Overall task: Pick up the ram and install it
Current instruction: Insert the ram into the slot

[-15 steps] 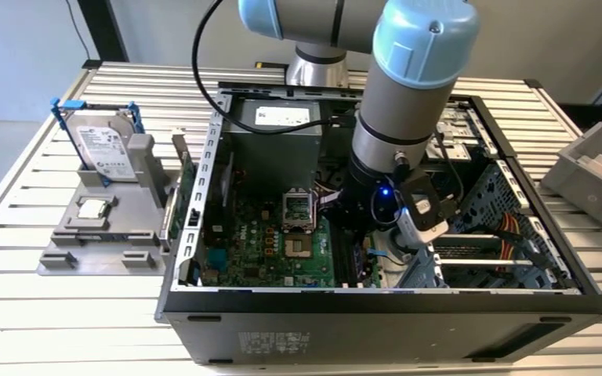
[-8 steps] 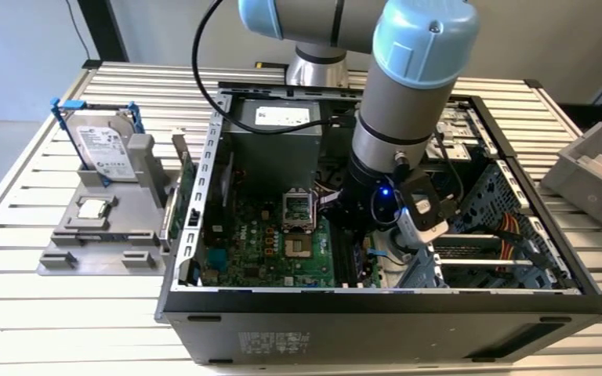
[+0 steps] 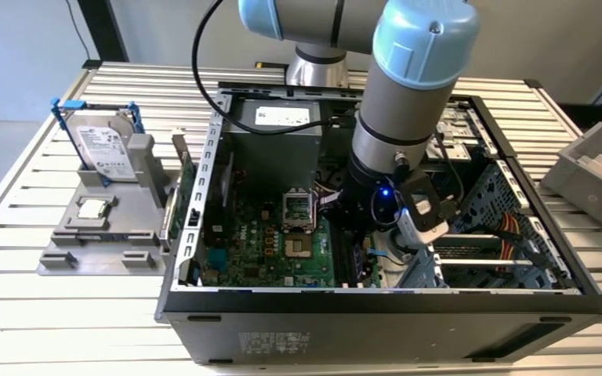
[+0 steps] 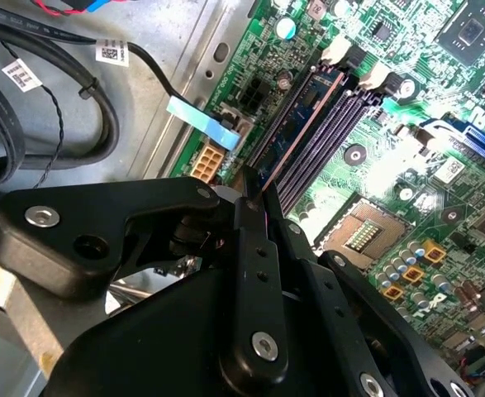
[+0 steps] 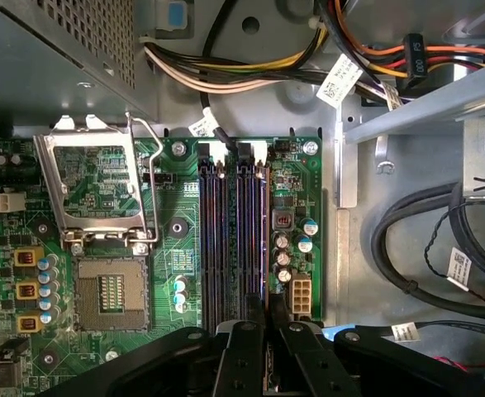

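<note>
The ram is a thin stick with a copper-coloured edge, standing on its edge in the outermost of the motherboard's memory slots, nearest the green board's edge. In the first wrist view the ram is seen edge-on. My gripper is shut on the ram's middle, one black finger on each side of it. In the first wrist view the gripper sits right over that slot. In the exterior view the gripper reaches down inside the open computer case, beside the processor socket.
Black cable bundles and a metal drive bay crowd the case beside the slots. The socket's open latch frame stands on the other side. Outside, a grey holder carries a hard drive and a processor chip. A grey bin stands at the exterior view's right.
</note>
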`<state>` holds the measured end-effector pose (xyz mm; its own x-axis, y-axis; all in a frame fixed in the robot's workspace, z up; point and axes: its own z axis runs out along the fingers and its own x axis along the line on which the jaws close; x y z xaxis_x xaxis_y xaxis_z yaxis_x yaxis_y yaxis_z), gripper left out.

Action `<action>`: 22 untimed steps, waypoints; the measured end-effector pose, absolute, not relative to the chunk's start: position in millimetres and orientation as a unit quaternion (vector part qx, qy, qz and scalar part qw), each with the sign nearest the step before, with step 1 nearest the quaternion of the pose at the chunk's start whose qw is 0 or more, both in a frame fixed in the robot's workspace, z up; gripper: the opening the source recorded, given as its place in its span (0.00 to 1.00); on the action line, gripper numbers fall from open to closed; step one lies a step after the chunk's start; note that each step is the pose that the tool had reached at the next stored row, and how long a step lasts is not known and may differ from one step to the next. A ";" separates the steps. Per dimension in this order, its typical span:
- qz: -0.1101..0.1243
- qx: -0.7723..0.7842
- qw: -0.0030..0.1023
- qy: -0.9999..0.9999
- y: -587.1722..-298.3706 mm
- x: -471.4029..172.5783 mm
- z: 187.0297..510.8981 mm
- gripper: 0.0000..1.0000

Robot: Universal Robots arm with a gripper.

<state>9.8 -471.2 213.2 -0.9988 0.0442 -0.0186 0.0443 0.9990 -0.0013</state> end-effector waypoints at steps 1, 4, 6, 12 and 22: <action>-0.001 0.022 0.009 1.000 -471.3 9.8 213.1 0.00; -0.001 0.022 0.009 1.000 -471.4 9.7 213.1 0.00; -0.001 0.022 0.009 1.000 -471.4 9.3 213.1 0.00; -0.001 0.021 0.009 1.000 -471.5 8.8 212.8 0.00; -0.004 0.021 0.009 1.000 -469.8 8.7 210.5 0.00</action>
<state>8.7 -469.8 210.5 -0.9989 0.0424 -0.0188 0.0425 0.9991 -0.0075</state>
